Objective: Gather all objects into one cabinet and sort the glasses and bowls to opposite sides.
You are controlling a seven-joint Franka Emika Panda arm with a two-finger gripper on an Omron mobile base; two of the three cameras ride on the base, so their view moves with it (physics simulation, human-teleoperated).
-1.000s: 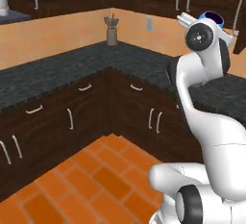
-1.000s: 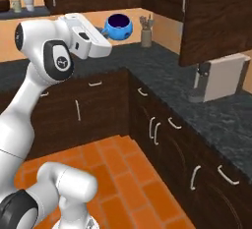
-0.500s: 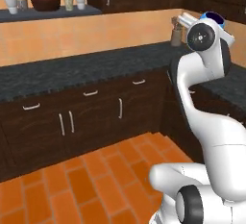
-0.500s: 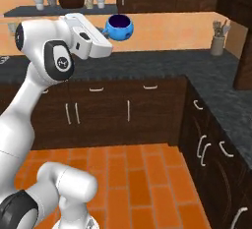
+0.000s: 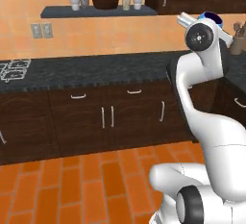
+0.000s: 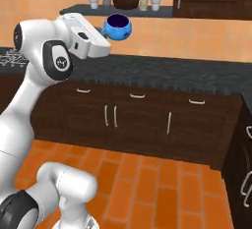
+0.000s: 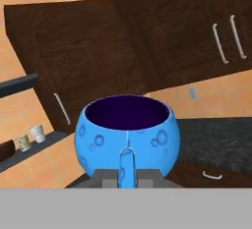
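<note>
Gripping the upright blue bowl (image 6: 118, 27), mouth up.

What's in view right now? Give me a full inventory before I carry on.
blue bowl: one, glossy bright blue with a dark inside, held up in the air.
shelf: one, dark slate-grey, on the orange wall.
brown bowl: one, dark brown, mid-shelf.
cups: three, pale grey-white; two left of the brown bowl, one at the right end.
mug: one, beige, just right of the brown bowl.
counter: dark speckled, over dark brown cabinets.
utensil holder: one, brown, on the counter at far right.
floor: orange brick tiles.
tool: one, shut on the blue bowl's handle.
</note>
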